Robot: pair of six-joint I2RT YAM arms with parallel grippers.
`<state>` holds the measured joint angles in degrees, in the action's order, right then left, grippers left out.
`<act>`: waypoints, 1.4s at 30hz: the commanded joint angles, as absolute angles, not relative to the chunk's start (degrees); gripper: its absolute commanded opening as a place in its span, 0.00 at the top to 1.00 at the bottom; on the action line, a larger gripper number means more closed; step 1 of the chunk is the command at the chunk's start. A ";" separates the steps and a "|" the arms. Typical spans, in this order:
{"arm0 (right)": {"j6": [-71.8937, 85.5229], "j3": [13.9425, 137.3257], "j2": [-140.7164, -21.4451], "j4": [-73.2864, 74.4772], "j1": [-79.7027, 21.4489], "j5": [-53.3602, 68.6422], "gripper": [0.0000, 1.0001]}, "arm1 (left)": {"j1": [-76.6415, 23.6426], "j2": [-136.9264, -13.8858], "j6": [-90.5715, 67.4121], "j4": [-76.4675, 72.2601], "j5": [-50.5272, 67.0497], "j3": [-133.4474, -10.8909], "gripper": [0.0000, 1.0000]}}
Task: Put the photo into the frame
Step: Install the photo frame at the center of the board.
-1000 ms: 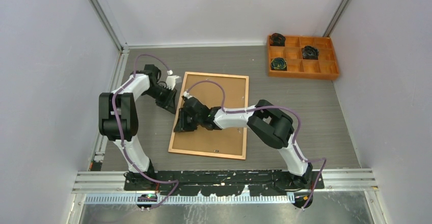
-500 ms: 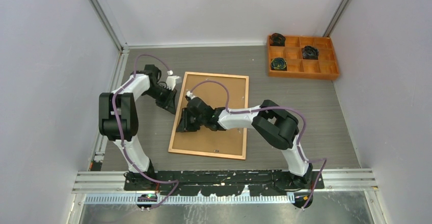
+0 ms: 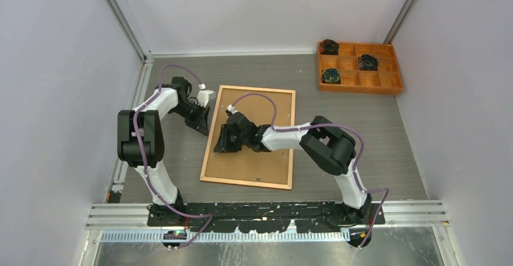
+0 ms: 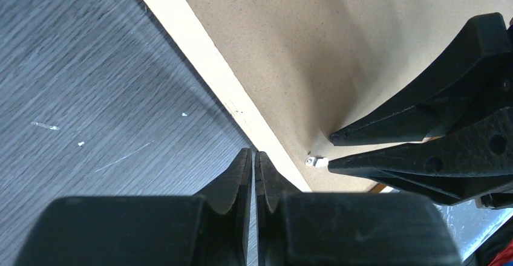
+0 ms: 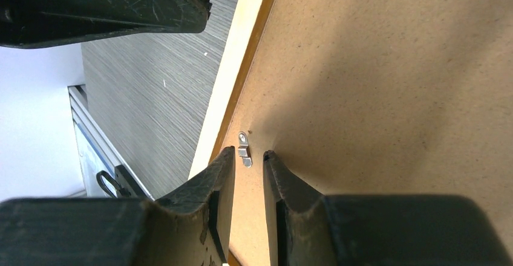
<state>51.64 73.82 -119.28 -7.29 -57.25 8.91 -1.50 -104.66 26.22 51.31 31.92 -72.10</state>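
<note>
The frame [image 3: 245,183] lies face down on the table, its brown backing board [image 3: 266,106] up. The photo is hidden. My right gripper [image 3: 220,146] hovers low over the board's left side, open a little, with a small metal clip [image 5: 243,148] just ahead between its tips [image 5: 248,154]. My left gripper [image 3: 204,121] is at the frame's left rim [image 4: 199,54], shut [image 4: 253,152] with nothing in it. The right gripper's fingers [image 4: 417,121] point at the clip [image 4: 316,161] in the left wrist view.
An orange compartment tray [image 3: 360,86] with dark coiled items stands at the back right. Metal rails run along the table's left side [image 3: 140,90] and near edge [image 3: 266,213]. Grey walls close in the sides and back.
My right gripper has slid a little farther from the bases along the board's left side. The left arm has stayed where it was.
</note>
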 commanded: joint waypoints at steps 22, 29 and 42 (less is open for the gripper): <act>53.13 77.05 -122.79 -8.38 -58.37 11.21 0.74 | -1.49 -104.24 27.33 51.59 32.10 -71.88 0.95; 52.91 78.38 -123.74 -7.49 -58.92 11.57 0.74 | -1.54 -104.39 27.30 51.50 32.26 -71.79 0.95; 53.46 80.34 -125.41 -6.14 -59.02 10.64 0.77 | -1.58 -104.77 27.51 51.86 32.34 -72.16 0.96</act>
